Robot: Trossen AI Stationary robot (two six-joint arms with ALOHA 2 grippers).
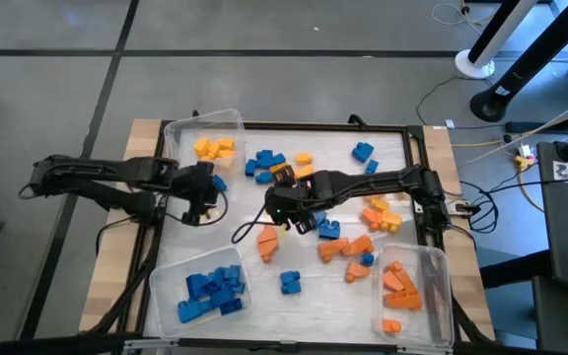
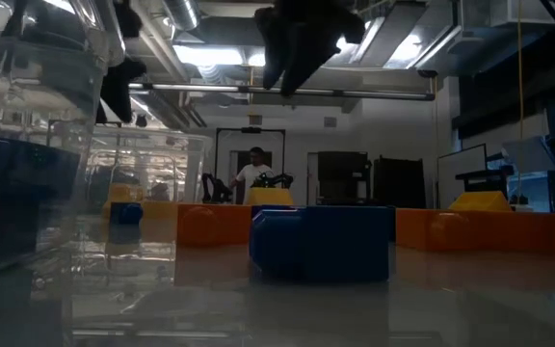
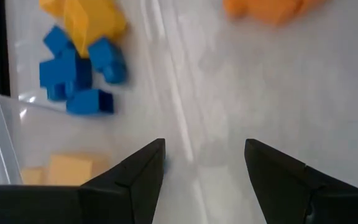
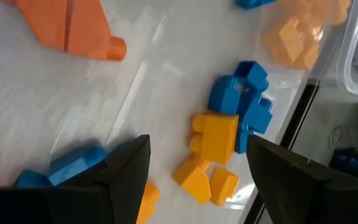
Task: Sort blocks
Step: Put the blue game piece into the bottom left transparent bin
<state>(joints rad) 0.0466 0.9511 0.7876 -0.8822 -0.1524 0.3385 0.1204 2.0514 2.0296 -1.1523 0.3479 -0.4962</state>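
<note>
Blocks [image 1: 264, 166] below open right claw [image 1: 282, 209]

Grey floor [image 1: 264, 79]; ceiling lights [image 2: 210, 55], dim room, perhaps desks

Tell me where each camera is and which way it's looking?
High view: above the table, looking straight down; shows both arms, left gripper and right gripper, both open, over the blocks.
Low view: at tabletop height, looking level across at a blue block; dark arm parts hang from above.
Left wrist view: on the left arm, looking past its fingers.
Right wrist view: on the right arm, past its fingers.
Shared: both wrist views show a yellow block with blue blocks beside it.
</note>
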